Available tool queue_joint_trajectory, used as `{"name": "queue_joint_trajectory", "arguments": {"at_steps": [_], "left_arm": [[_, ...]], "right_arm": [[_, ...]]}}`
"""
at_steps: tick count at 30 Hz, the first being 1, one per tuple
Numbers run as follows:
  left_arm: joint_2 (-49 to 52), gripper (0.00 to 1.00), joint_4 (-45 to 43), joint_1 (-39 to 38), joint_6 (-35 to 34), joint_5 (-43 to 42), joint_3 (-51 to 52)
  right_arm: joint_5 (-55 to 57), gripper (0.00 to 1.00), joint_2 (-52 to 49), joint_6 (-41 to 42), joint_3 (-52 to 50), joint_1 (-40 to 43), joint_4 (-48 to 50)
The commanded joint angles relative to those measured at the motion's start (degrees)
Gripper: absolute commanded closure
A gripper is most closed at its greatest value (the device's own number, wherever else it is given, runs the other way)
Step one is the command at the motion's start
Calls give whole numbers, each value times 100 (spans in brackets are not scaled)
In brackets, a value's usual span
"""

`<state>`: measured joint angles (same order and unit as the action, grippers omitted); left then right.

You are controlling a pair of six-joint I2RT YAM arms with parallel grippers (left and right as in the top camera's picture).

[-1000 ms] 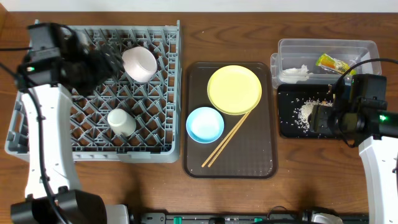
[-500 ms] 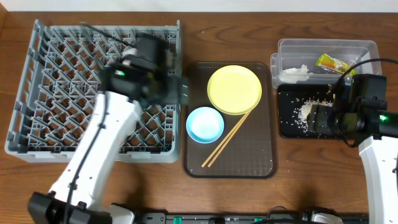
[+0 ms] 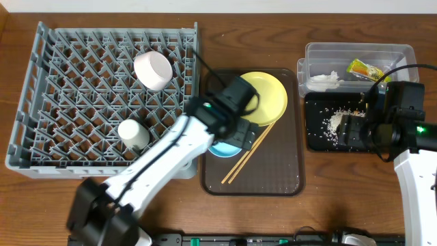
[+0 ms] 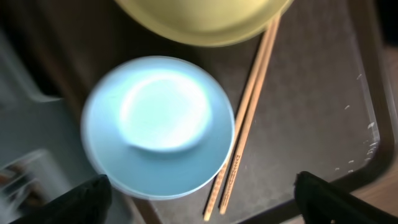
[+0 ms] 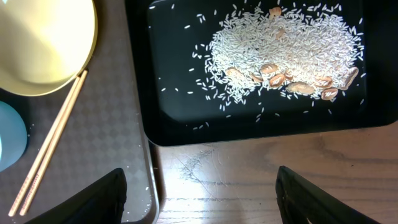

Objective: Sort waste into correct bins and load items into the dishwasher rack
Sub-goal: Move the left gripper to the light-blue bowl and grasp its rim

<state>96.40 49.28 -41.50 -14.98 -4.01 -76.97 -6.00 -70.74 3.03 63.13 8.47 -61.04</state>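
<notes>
The left gripper (image 3: 235, 130) hangs over the brown tray (image 3: 273, 174). Its jaws are spread wide and hold nothing. In the wrist view, the blue bowl (image 4: 158, 127) lies below it, between the two fingers (image 4: 87, 199) and nearer the left one. The bowl sits upright on the left part of the tray, and from overhead the arm hides most of it. Just right of the bowl, the two chopsticks (image 4: 245, 124) lie side by side on a slant, with their far ends at the rim of the yellow plate (image 3: 270, 96). The plate rests on the far part of the tray.

The rack (image 3: 61, 89) stands left of the tray. A white bowl (image 3: 153, 70) sits among the pegs in its far right part, and a cup (image 3: 133, 134) sits nearer.

The right gripper (image 5: 200, 180) is also wide open and empty, above the near edge of the black tray (image 5: 186, 127). That tray holds scattered rice (image 5: 286, 53) with a few beige bits. Just beyond it, the clear tub (image 3: 355, 46) holds the tissue (image 3: 324, 80) on the left and the wrapper (image 3: 365, 69) on the right.
</notes>
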Motion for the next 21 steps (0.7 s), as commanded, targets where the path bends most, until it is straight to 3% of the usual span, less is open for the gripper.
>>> {"name": "queue_joint_trajectory", "arguments": {"at_steps": [1, 5, 7, 11, 17, 21], "left_arm": [[413, 7, -101, -216, 144, 153, 59], [925, 8, -195, -319, 144, 535, 59], [1132, 15, -234, -319, 144, 542, 59], [1480, 34, -297, -321, 144, 535, 59], [1593, 73, -306, -321, 142, 531, 57], [1589, 89, -310, -328, 142, 446, 55]], "right_arm": [[-31, 25, 50, 33, 61, 20, -4], [-31, 25, 50, 33, 61, 20, -7], [-31, 25, 50, 33, 61, 20, -7], [-31, 25, 50, 33, 61, 20, -7], [-28, 25, 50, 33, 61, 20, -7], [-28, 25, 50, 33, 61, 20, -9]]}}
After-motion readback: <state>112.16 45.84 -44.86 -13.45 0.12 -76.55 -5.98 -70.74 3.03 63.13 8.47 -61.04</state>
